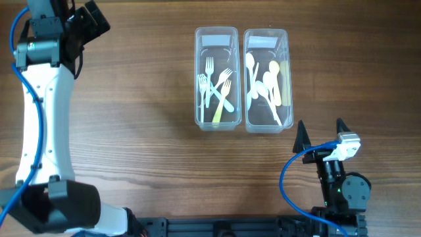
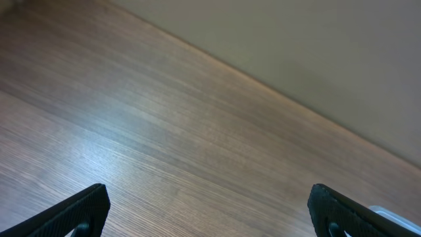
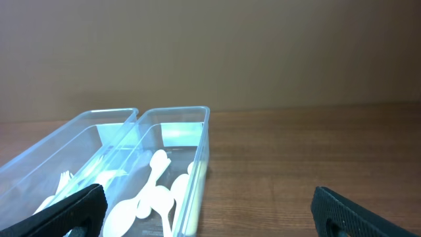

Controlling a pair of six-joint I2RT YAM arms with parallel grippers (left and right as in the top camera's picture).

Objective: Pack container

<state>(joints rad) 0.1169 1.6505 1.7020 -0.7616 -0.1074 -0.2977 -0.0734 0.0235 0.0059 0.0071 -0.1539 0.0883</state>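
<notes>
on the wooden table [image 1: 131,131], the left arm [image 1: 43,112] reached along the left edge to the far corner. two clear containers stood side by side at the centre, their long walls a narrow gap apart: the fork container [image 1: 216,31] on the left and the spoon container [image 1: 266,31] on the right. the left gripper [image 1: 92,21] hung over bare wood well apart from them, fingers spread wide and empty. the right gripper [image 1: 320,133] sat near the spoon container's near end, equally wide and holding nothing. white and yellow forks [image 1: 217,89] lay crossed in one, spoons [image 1: 266,85] in the other.
</notes>
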